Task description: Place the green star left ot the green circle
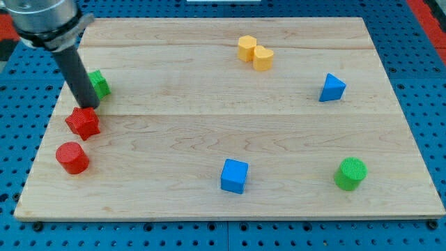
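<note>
The green star (100, 84) lies near the board's left edge, partly hidden behind my rod. The green circle (350, 173), a short cylinder, stands far away at the view's bottom right. My tip (88, 107) rests on the board just below the green star and at the top edge of the red star (83, 123). Whether it touches either block I cannot tell.
A red cylinder (72, 157) stands below the red star. A blue cube (234, 176) sits at bottom centre. Two yellow blocks (254, 53) touch each other at top centre. A blue triangle (332, 88) lies at the right. The wooden board (209, 118) has edges all round.
</note>
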`<action>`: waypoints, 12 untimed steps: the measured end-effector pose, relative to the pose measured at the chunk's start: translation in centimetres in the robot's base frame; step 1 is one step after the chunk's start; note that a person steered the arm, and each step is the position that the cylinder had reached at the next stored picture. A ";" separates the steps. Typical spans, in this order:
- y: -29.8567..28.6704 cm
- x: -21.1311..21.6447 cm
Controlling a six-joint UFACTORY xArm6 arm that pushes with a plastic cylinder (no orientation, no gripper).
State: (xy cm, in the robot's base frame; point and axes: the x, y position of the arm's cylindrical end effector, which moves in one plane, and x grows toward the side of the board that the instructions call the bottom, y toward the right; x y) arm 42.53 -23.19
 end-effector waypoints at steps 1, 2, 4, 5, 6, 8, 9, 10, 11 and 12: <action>0.7 2.4; 2.2 5.0; -5.2 0.6; -5.8 -6.0; 4.2 -4.3; 12.9 -2.7; 11.4 -4.8; 7.7 -1.5; 16.9 0.3; 16.7 2.6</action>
State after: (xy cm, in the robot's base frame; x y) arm 45.15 -6.51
